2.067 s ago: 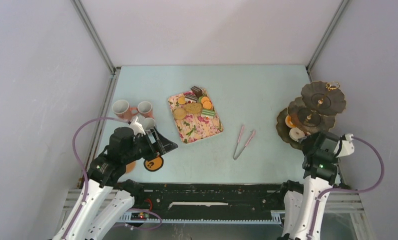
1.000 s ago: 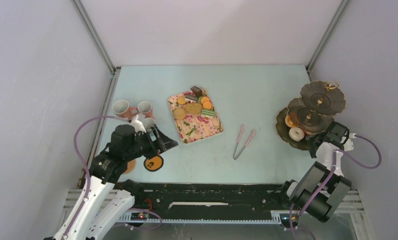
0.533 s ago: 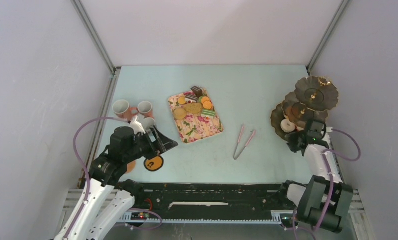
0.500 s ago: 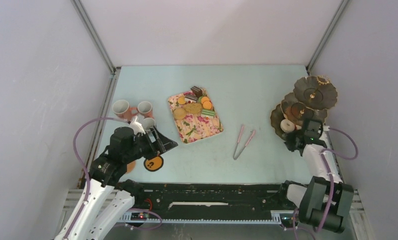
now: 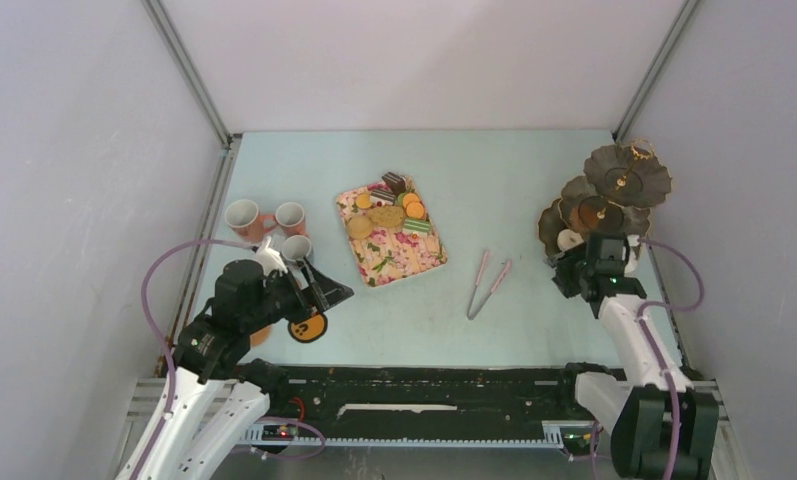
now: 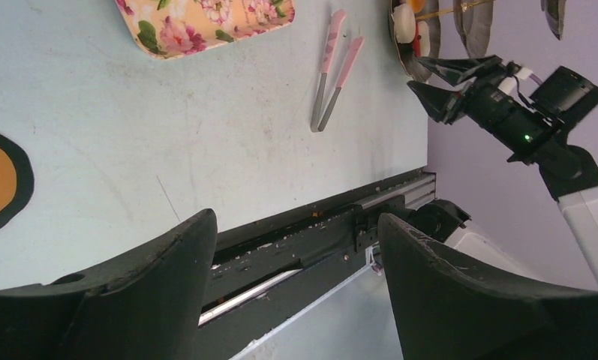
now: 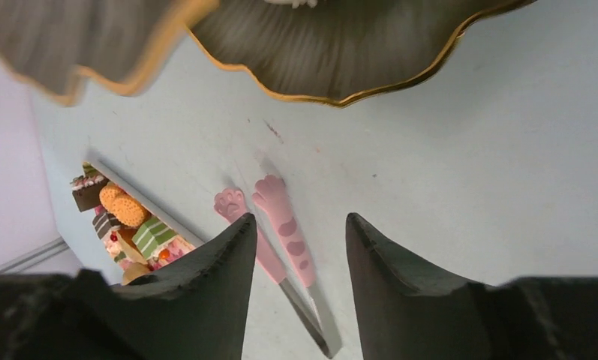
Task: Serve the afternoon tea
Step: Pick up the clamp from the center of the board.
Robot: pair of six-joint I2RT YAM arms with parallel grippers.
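Left gripper [image 6: 295, 225], jaws apart and empty, is beside an orange coaster [image 5: 307, 327] at the table's 8 o'clock. Right gripper [image 7: 299, 221], jaws apart and empty, is just beside the three-tier stand [image 5: 624, 175] at 2 o'clock. Three mugs [image 5: 242, 214] stand at 9 o'clock, and cakes and biscuits [image 5: 389, 212] cover the far half of the floral tray [image 5: 394, 262] near centre.

A lab test booth. Blank walls [image 5: 414, 60] enclose the table [image 5: 534, 180], with aluminium posts [image 5: 192, 73] at 11 and 1 o'clock.

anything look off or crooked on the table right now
The three-tier stand at the table's right edge seems to lean: its tiers fan out sideways instead of stacking, with the right gripper at its lowest rim. Camera angle may exaggerate this.
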